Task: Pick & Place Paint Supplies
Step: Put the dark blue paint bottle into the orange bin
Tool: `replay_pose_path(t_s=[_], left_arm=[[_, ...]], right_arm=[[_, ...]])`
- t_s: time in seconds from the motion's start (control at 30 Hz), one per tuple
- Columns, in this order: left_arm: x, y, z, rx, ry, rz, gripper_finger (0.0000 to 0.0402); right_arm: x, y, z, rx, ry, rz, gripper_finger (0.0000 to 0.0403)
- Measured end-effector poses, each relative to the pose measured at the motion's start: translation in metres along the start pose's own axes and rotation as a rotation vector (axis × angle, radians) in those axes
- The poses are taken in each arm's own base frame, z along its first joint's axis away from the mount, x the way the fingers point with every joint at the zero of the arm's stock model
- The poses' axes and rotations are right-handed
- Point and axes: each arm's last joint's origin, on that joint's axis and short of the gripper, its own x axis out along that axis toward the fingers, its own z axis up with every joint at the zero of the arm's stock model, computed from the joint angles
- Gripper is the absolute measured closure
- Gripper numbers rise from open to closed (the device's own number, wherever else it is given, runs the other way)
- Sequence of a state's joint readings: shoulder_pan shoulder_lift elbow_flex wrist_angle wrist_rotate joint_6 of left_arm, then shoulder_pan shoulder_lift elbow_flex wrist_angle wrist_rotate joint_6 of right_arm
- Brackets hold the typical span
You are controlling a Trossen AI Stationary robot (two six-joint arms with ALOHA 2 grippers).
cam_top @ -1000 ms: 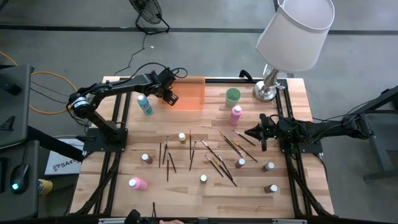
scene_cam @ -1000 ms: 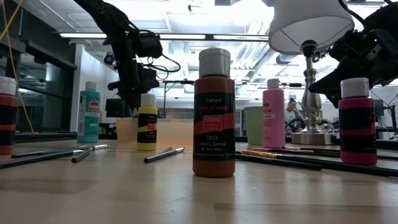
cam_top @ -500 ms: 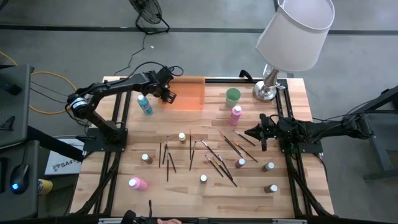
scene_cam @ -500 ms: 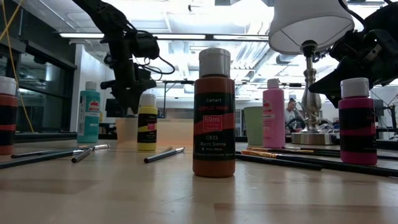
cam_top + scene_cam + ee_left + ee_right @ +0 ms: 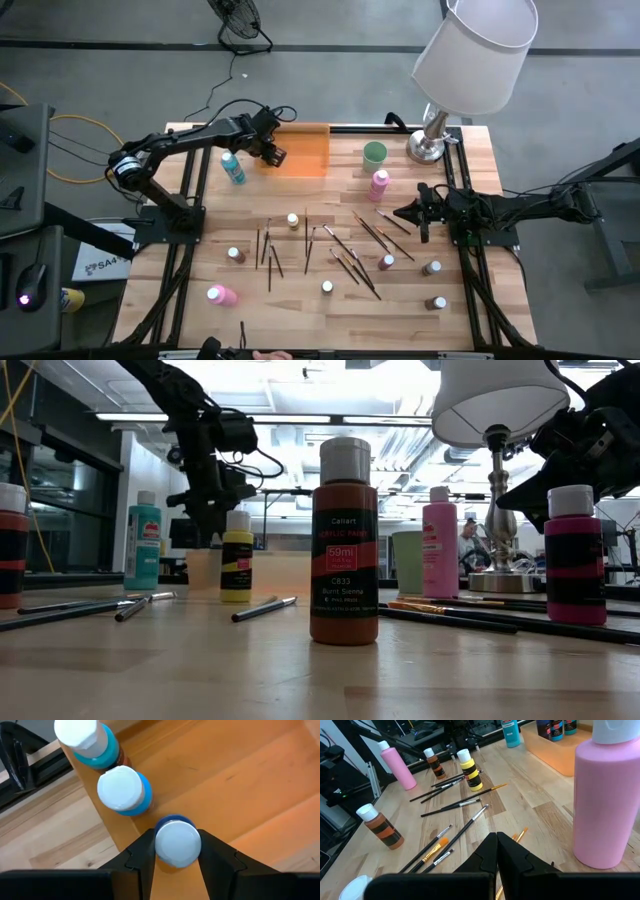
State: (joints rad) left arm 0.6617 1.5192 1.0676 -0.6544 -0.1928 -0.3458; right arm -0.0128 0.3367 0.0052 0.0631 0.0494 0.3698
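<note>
Two blue bottles point(image 5: 122, 790) stand in the orange tray point(image 5: 303, 152), left gripper point(image 5: 176, 851) holds a third point(image 5: 177, 842), right gripper point(image 5: 496, 851) closed, most supplies remain on the desk point(image 5: 310, 310)

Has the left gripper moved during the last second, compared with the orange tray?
No. In the high view the left gripper has stayed in place at the orange tray's left edge, away from the green cup.

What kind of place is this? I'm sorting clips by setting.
Probably a robotics lab or workshop: a wooden bench with two mounted arms, bare grey floor, and an open ceiling with strip lights behind.
</note>
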Motion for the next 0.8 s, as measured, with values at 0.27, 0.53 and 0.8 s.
replay_pose_path(t_s=[0.27, 0.53, 0.8], left_arm=[[0.0000, 0.0017, -0.0008, 0.003, -0.001, 0.044, 0.0275], [0.0012, 0.0049, 0.0002, -0.008, 0.005, 0.040, 0.0275], [0.0010, 0.0053, -0.0003, -0.005, 0.008, 0.052, 0.0274]], right_arm=[[0.0000, 0.0000, 0.0001, 0.000, 0.000, 0.000, 0.0401], [0.0000, 0.0000, 0.0001, 0.000, 0.000, 0.000, 0.0401], [0.0000, 0.0000, 0.0000, 0.000, 0.000, 0.000, 0.0401]])
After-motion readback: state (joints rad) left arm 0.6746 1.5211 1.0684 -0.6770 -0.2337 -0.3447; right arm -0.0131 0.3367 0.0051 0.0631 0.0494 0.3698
